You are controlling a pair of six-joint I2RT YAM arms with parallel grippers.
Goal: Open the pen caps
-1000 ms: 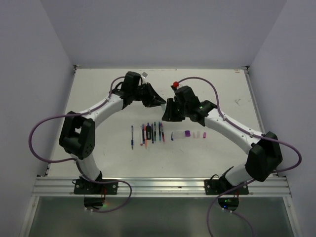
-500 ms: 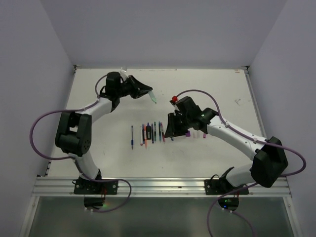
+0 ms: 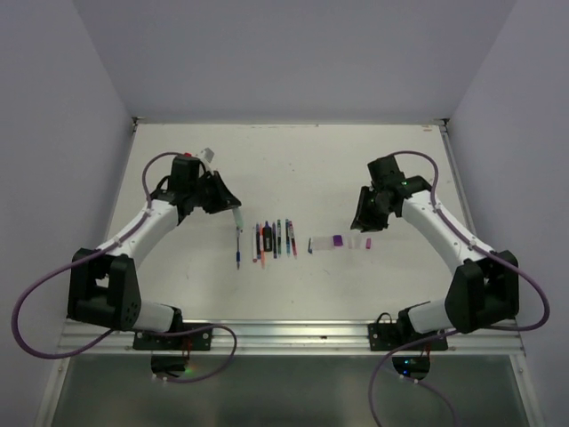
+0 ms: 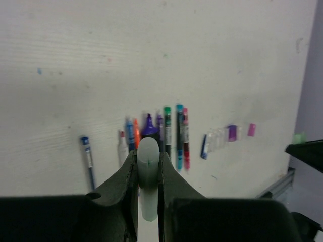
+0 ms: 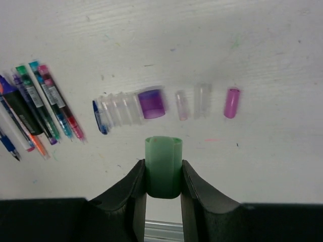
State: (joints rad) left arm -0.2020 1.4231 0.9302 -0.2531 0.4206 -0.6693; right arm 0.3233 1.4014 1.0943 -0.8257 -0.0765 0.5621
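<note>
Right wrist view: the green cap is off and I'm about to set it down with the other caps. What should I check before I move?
1. Green plastic cap gripped squarely in the right hand: ok.
2. Pale green pen body clamped in the left hand: ok.
3. Cap fully off the pen, with the two hands well apart: ok.
4. Bare white table free to the right of the pink cylindrical cap: ok.
5. Height of the green cap above the table: cannot tell.
</note>
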